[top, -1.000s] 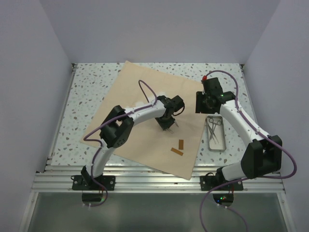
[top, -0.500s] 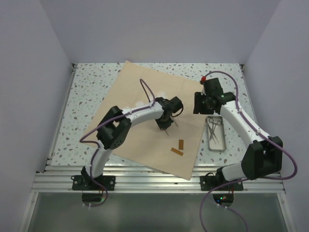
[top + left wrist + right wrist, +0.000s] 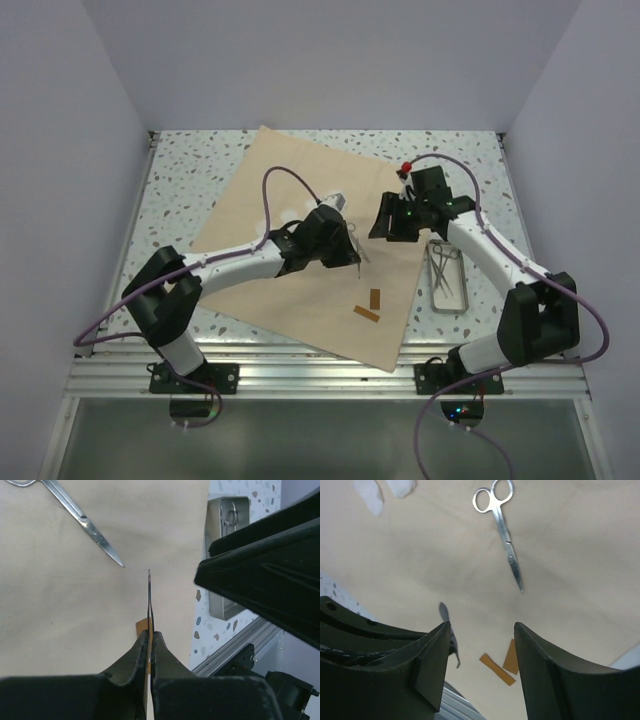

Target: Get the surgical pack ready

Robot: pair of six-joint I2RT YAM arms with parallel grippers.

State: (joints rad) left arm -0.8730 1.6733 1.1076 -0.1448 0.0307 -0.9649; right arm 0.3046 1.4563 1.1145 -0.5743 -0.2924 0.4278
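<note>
The wide tan-beige cloth wrap [image 3: 290,155] is matt and finely woven with faint creases, lying on a smooth, stone-like white table [image 3: 180,180] speckled grey and brown. The silver ring-handled scissors [image 3: 504,535] at the upper middle of the right wrist view are polished, mirror-bright steel, like the thin pointed steel instrument [image 3: 149,595] between the dull black plastic fingers [image 3: 132,660] of the left claw [image 3: 150,636]. The small rectangular metal tray [image 3: 220,570] at the right edge has a satin sheen, and the white gauze squares [image 3: 370,495] look soft and matt.
</note>
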